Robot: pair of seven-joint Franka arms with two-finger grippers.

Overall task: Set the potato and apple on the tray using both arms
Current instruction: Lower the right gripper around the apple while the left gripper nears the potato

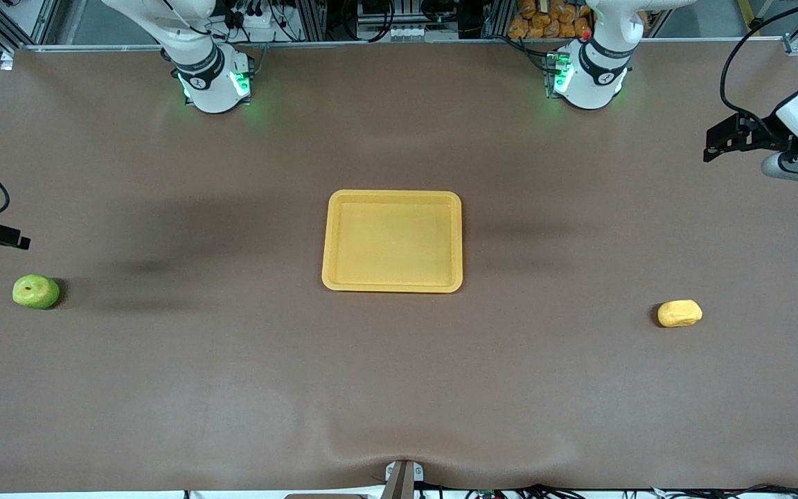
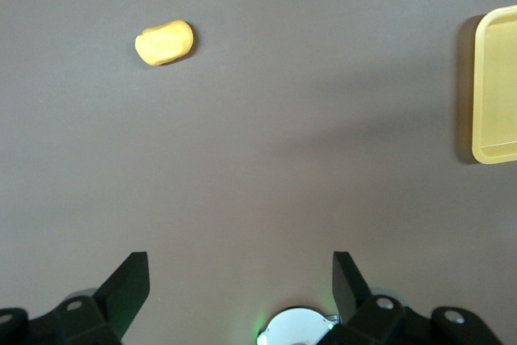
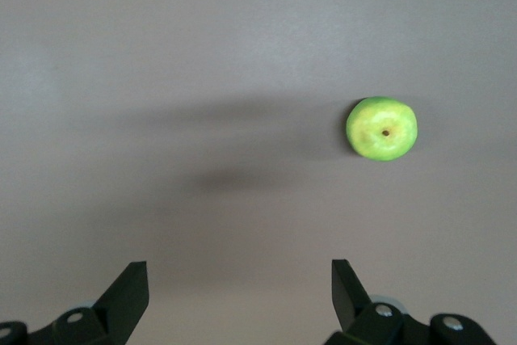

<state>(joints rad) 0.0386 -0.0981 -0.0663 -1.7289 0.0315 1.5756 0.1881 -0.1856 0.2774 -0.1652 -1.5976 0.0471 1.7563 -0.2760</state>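
Showing only fingertips, both wrist views have the left gripper (image 2: 241,280) and right gripper (image 3: 240,284) spread, empty.

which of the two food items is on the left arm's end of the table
The potato: the oblong yellow lump, which also shows in the left wrist view. The round green apple lies at the right arm's end, with the tray between them.

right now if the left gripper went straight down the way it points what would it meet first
Probably bare table. The left gripper, jaws open, points down at brown surface; the potato and the tray lie off to the sides, out of its line.
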